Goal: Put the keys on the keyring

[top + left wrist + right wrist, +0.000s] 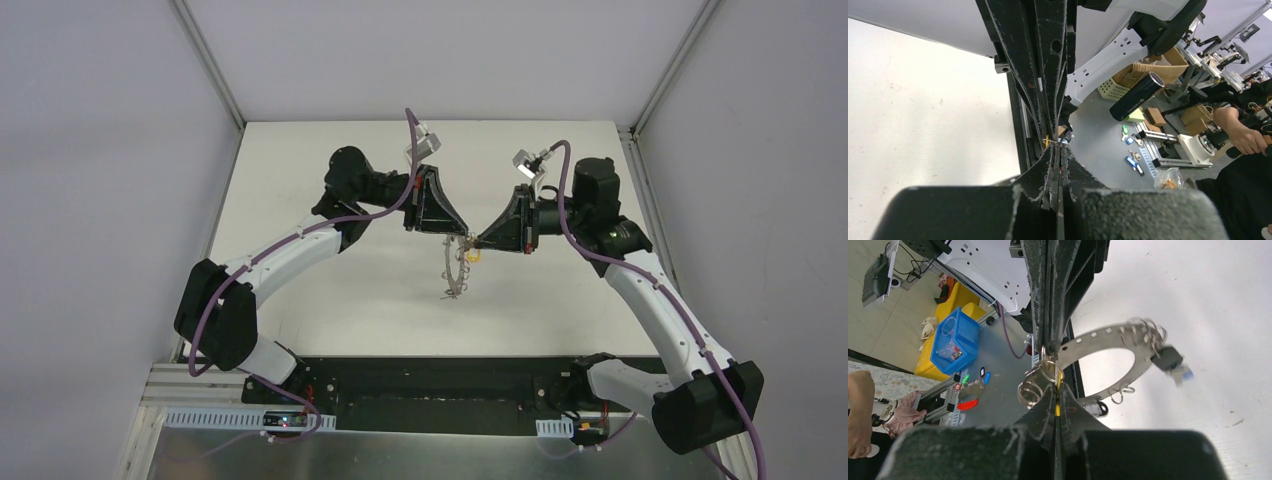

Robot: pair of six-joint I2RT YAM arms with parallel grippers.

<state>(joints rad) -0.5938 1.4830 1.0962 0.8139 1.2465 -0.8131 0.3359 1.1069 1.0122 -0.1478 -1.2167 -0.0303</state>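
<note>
Keyring: the keyring (1108,335), a wide flat grey band with wire loops (1032,390) along its rim, is hanging in the air above the table (560,290), between the two pincers where they are meeting mid-table.
Keys: a black key (1167,358) and a blue key (1184,373) are dangling from the far rim; a yellow key (1057,407) is sitting at the near rim.
Handling: the band is looking stiff and light, smooth enough to slip – the loops are thin and springy, and the keys are tiny and free to swing.
Where to hold: I am judging the flat faces of the band the safest spot, with each key taken by its plastic head.
Left pincer: the left gripper (458,236) is pressing its fingers fully together on the band's edge – it seems to be carrying the ring.
Right pincer: the right gripper (478,242) is pinching shut, with a sliver of the yellow head showing between its fingers, right beside the loops.
</note>
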